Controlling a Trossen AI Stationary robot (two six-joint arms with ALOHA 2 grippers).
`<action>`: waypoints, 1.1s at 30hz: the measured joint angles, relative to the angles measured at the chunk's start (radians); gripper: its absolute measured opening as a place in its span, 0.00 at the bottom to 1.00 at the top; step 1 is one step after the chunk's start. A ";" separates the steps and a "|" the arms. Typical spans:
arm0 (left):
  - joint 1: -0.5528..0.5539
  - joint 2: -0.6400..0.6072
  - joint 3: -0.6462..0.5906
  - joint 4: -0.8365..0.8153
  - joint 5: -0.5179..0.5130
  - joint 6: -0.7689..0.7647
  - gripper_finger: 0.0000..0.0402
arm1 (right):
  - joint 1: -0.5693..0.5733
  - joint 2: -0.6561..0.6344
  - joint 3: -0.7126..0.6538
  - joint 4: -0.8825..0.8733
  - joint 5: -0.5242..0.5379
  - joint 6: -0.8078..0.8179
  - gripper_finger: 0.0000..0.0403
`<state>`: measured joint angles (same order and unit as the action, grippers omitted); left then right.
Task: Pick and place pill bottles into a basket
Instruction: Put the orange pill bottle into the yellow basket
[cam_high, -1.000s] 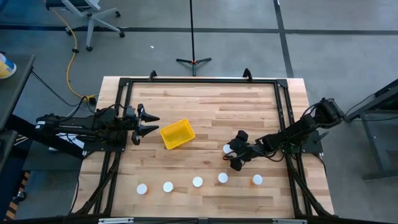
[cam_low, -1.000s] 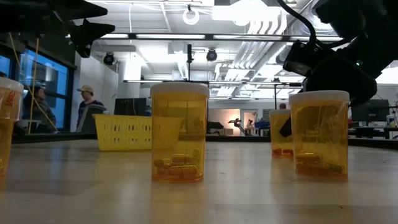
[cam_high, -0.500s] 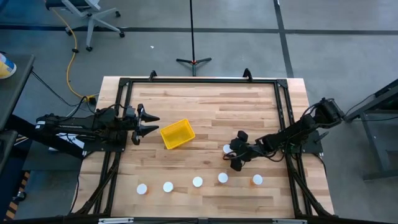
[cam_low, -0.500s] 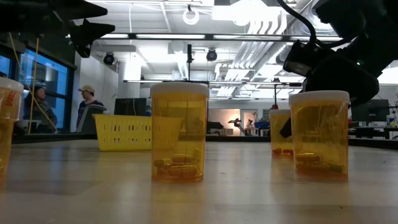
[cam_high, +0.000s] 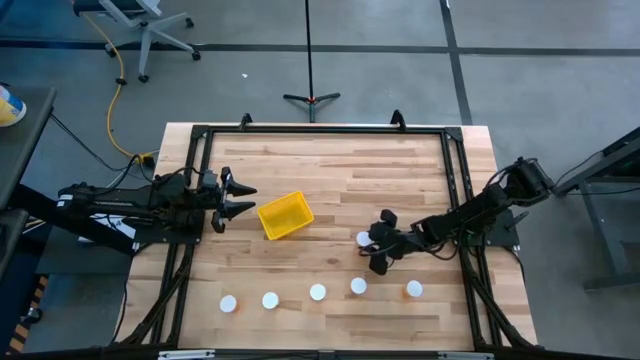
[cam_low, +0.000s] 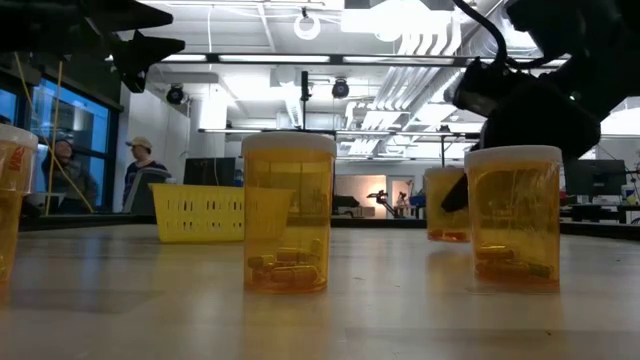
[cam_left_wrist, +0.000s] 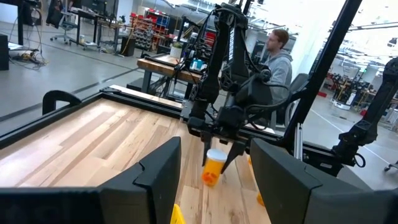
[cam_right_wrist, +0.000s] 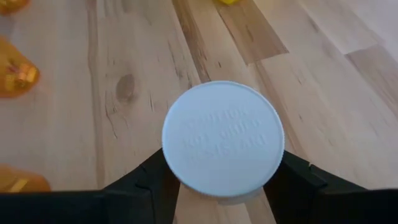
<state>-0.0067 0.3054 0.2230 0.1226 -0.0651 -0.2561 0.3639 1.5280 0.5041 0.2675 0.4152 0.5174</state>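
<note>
A robotics lab: workbenches (cam_left_wrist: 168, 65), exposed ceiling ducts (cam_low: 400, 90), concrete floor (cam_high: 300, 80).

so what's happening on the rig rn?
Pill-bottle sorting. The right gripper has closed on one pill bottle by its orange body, right of the yellow basket; in the low view that bottle sits clear of the wooden table. Five more bottles stand in a row along the near edge. No bottle shows in the basket from above. The left gripper waits, open, beside the basket's left side.
</note>
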 joint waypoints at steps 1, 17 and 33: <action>0.000 0.000 0.000 0.000 0.000 0.000 0.57 | -0.003 0.000 0.000 0.007 0.001 -0.002 0.47; 0.000 0.000 0.000 0.000 0.000 0.000 0.57 | -0.173 -0.003 0.024 0.164 -0.205 -0.142 0.47; 0.000 0.000 0.000 0.000 0.000 0.000 0.57 | -0.331 -0.003 0.387 -0.053 -0.356 -0.482 0.47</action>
<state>-0.0067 0.3056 0.2230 0.1226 -0.0650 -0.2562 0.0330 1.5249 0.8912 0.2145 0.0589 0.0353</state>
